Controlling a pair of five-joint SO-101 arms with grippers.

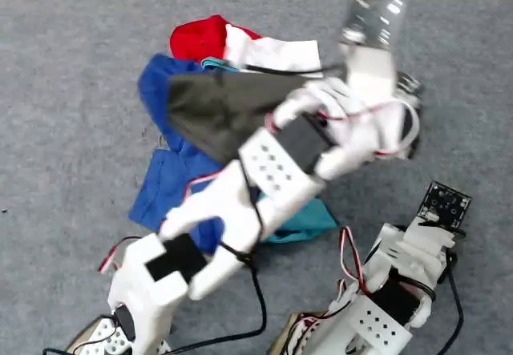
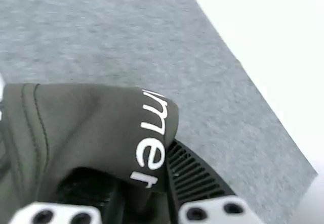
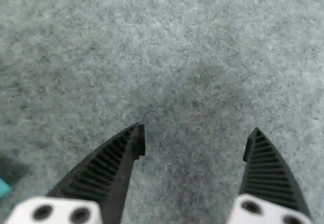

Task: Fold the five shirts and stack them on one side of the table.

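The dark olive shirt [image 2: 76,128] is pinched in the left claw [image 2: 149,186], the wrist view showing the table [image 2: 238,107] ending just beyond it, the high view the other shirts [image 1: 172,179] heaped behind it, while the right claw [image 3: 195,138] hangs spread over open table.

Your left arm [image 1: 272,167] stretched from the near edge diagonally across the pile, passing over the dark shirt [image 1: 212,110], which hung from its claw over the blue shirt [image 1: 172,183]. The red shirt [image 1: 196,38] and white shirt [image 1: 272,53] sat bunched at the far side, and a teal shirt [image 1: 309,220] peeked out beneath the arm. Your right arm [image 1: 401,283] stood folded on the grey table [image 1: 64,90], apart from the pile.
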